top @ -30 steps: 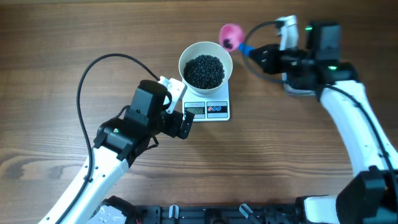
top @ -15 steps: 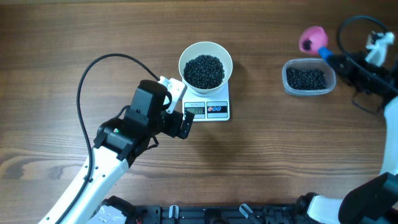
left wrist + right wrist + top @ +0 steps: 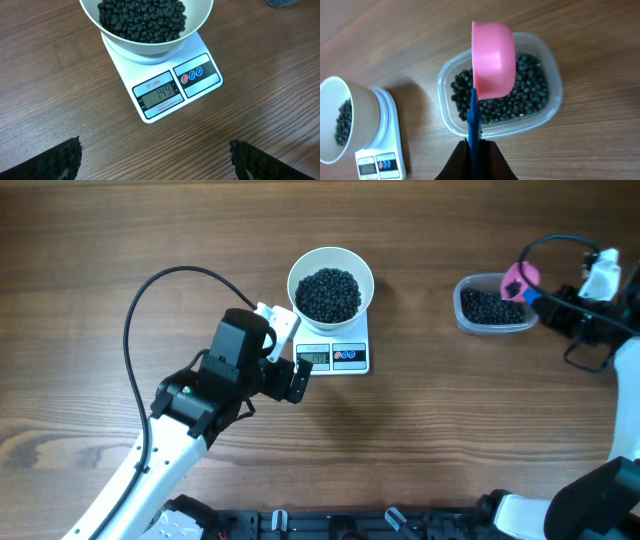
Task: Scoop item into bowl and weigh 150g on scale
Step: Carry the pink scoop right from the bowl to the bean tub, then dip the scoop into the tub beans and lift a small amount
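My right gripper (image 3: 476, 159) is closed tight on the blue handle of the pink plastic scoop (image 3: 493, 57), which hangs tilted over the clear rectangular plastic tub (image 3: 552, 90) with more beans in it. My left gripper (image 3: 155, 160) stands wide open and empty, just in front of the small white digital scale (image 3: 200, 87). The round white bowl (image 3: 200, 20) sits on the scale and holds the shiny black beans (image 3: 142, 17) — the display reads 149.

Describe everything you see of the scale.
The scale is a small white rectangular slab, glossy and plastic-looking, flat on the wooden table. Its front edge carries a grey display reading 149 and three round buttons, one red and two blue. The white bowl of black beans stands on it; nothing else touches it.
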